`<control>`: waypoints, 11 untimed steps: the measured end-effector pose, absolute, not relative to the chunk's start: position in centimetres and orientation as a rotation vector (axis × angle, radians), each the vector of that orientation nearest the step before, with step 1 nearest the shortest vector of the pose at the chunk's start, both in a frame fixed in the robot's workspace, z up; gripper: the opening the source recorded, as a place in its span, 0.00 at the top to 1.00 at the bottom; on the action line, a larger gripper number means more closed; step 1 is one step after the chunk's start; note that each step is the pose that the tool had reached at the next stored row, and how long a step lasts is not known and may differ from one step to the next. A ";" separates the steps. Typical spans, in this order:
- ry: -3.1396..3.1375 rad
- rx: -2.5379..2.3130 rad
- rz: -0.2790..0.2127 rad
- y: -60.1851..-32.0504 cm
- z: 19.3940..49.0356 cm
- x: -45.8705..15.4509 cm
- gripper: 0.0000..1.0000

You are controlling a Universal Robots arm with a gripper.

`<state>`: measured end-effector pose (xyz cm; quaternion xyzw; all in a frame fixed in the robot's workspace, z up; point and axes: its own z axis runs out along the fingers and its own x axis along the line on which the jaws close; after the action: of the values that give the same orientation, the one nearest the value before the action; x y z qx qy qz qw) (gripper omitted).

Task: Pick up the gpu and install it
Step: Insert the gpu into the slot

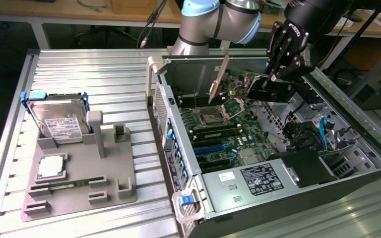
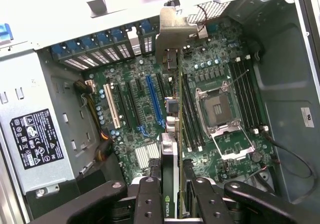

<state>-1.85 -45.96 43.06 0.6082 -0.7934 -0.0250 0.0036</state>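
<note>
Your gripper [image 2: 172,204] has its jaws closed narrowly on the gpu [image 2: 171,159], which hangs edge-on inside the open case [image 2: 295,74], above the motherboard [image 2: 130,114], with its metal bracket [image 2: 172,29] towards the case's slotted rear wall. The pickup looks done and the install is in hand. I judge seating calls for the card's lower edge squared over an expansion slot, such as the blue slot [image 2: 154,101] nearby.
</note>
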 end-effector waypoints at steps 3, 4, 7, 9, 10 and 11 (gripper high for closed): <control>-2.473 1.924 -0.078 -46.0 43.1 -1.9 0.73; -2.469 1.928 -0.078 -46.0 43.1 -1.9 0.73; -2.460 1.939 -0.078 -46.0 43.1 -1.9 0.73; -2.453 1.948 -0.078 -46.0 43.1 -1.9 0.73; -2.450 1.951 -0.078 -46.0 43.1 -1.9 0.73; -2.447 1.955 -0.078 -46.0 43.1 -1.9 0.73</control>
<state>-1.85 -45.96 43.06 0.6239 -0.7811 -0.0248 0.0042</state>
